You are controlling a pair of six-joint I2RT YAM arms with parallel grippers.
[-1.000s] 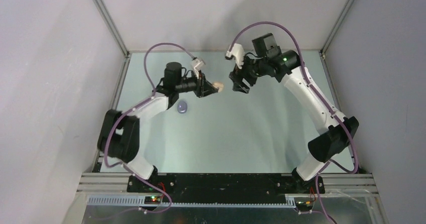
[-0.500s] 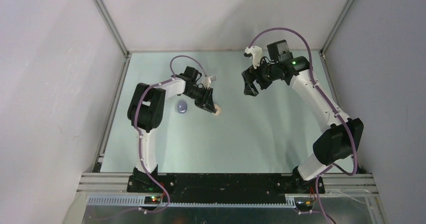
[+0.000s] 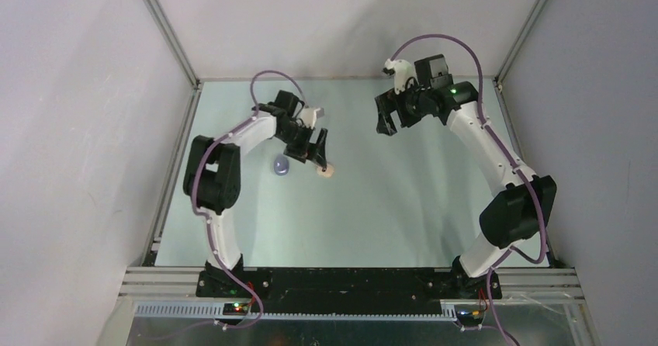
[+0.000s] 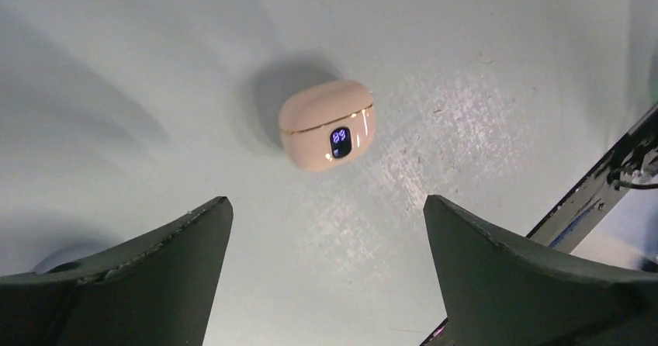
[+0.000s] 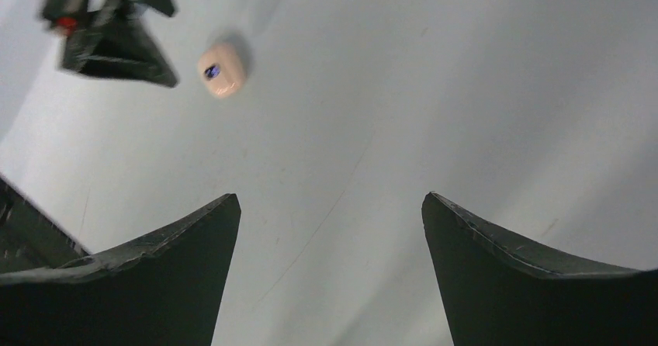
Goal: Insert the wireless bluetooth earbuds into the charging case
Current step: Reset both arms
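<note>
The charging case (image 4: 327, 125), a small peach-pink pebble, lies on the pale green surface (image 3: 403, 206) with its lid shut. It sits a little left of the middle, about halfway between the near and far edges. A small dark window on its front shows lit blue-violet digits. No earbud shows outside it.

The left fingers (image 4: 155, 268) stand wide apart with nothing between them. They hang over the surface, and the case lies just beyond their tips, clear of both. In the top view the left arm reaches in from the near edge, and its fingers point toward the case.

Just beside that arm, on the side toward the near edge, a lavender oval object (image 3: 282, 164) rests on the surface. It is near the case but not touching it. I cannot tell what it is.

The right fingers (image 5: 140, 276) are also spread wide and hold nothing. They hang nearer the far edge, right of the middle, well apart from the case. Their wrist camera sees the case small, with the left fingers next to it.
</note>
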